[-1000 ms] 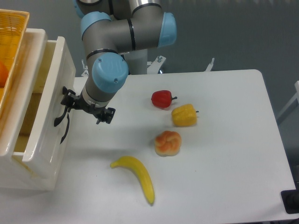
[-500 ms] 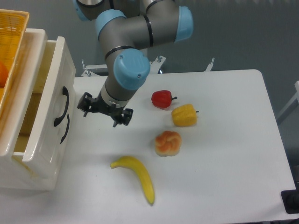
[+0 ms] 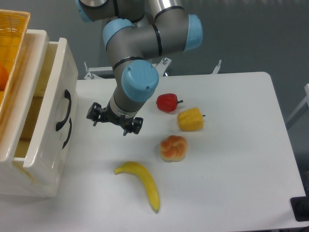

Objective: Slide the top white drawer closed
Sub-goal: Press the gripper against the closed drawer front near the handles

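Note:
The top white drawer (image 3: 52, 87) stands pulled out from the cabinet at the left edge. Its cream front panel faces the table and carries a black arched handle (image 3: 64, 110). A second black handle (image 3: 68, 135) shows just below it. My gripper (image 3: 114, 121) hovers over the table a short way to the right of the drawer front, touching neither the panel nor the handle. Its black fingers (image 3: 93, 115) are spread apart and nothing is between them.
A yellow wicker basket (image 3: 12, 29) sits on top of the cabinet. On the white table (image 3: 231, 183) lie a red pepper (image 3: 167, 102), a yellow pepper (image 3: 190, 119), an orange-and-white toy food (image 3: 173, 148) and a banana (image 3: 142, 182).
My gripper has moved right, away from the drawer's handle, and now hangs over the table. The drawer has not visibly shifted.

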{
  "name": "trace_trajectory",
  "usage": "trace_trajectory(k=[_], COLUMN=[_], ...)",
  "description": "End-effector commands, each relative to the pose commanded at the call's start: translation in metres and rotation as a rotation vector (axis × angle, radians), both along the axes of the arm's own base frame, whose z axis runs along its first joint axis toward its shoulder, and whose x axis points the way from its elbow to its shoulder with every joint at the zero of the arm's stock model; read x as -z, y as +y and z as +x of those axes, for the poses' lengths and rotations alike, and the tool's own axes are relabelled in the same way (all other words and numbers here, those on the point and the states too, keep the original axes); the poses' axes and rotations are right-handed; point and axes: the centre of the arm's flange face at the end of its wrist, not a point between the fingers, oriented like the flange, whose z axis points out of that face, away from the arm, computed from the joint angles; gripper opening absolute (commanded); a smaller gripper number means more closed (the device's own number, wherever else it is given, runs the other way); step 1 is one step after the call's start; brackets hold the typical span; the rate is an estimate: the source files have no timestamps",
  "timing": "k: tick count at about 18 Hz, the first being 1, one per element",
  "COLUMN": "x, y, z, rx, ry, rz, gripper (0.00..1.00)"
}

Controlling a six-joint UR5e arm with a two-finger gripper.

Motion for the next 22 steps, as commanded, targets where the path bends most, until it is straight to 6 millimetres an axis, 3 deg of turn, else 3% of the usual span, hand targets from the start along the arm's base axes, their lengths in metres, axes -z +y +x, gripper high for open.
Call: trace_trajectory(k=[7, 22], x=[0.02, 0.017], y=[0.014, 0.017], z=[0.026, 0.039], rx=[0.039, 0.055], ry=[-0.026, -0.029], rz=[-0.033, -0.032], gripper=[1.0, 1.0])
